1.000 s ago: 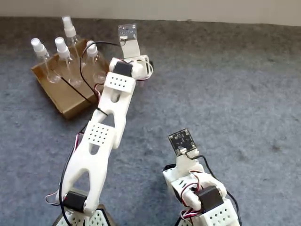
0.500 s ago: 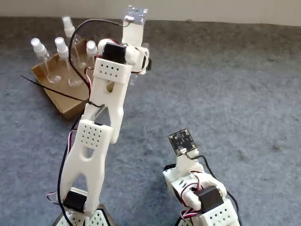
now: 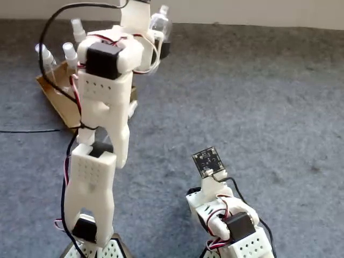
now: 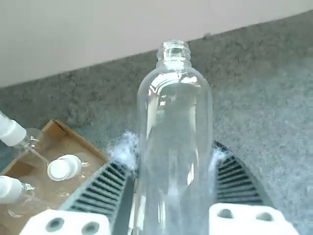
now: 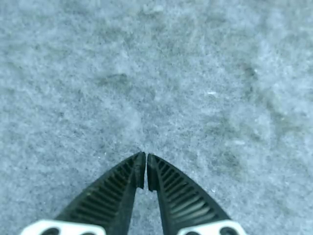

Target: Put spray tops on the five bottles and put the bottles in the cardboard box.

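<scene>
My left gripper point(image 4: 168, 159) is shut on a clear bottle point(image 4: 175, 122) whose threaded neck is bare, with no spray top on it. In the high view this bottle point(image 3: 160, 25) is held high at the back, just right of the cardboard box point(image 3: 55, 100). Inside the box point(image 4: 73, 145) stand several clear bottles with white spray tops point(image 3: 78, 30) point(image 4: 63, 168). My right gripper point(image 5: 145, 172) is shut with nothing in it, low over bare carpet. Its arm point(image 3: 221, 215) sits folded at the front right.
The whole floor is grey carpet point(image 3: 258, 107), with a wide free stretch to the right of the box and behind the right arm. A pale wall point(image 4: 98, 29) runs along the far edge. A black cable point(image 3: 27, 130) sticks out from the left arm above the carpet.
The left arm has risen and swung up from beside the box, lifting the bottle high off the carpet. The right arm has stayed still.
</scene>
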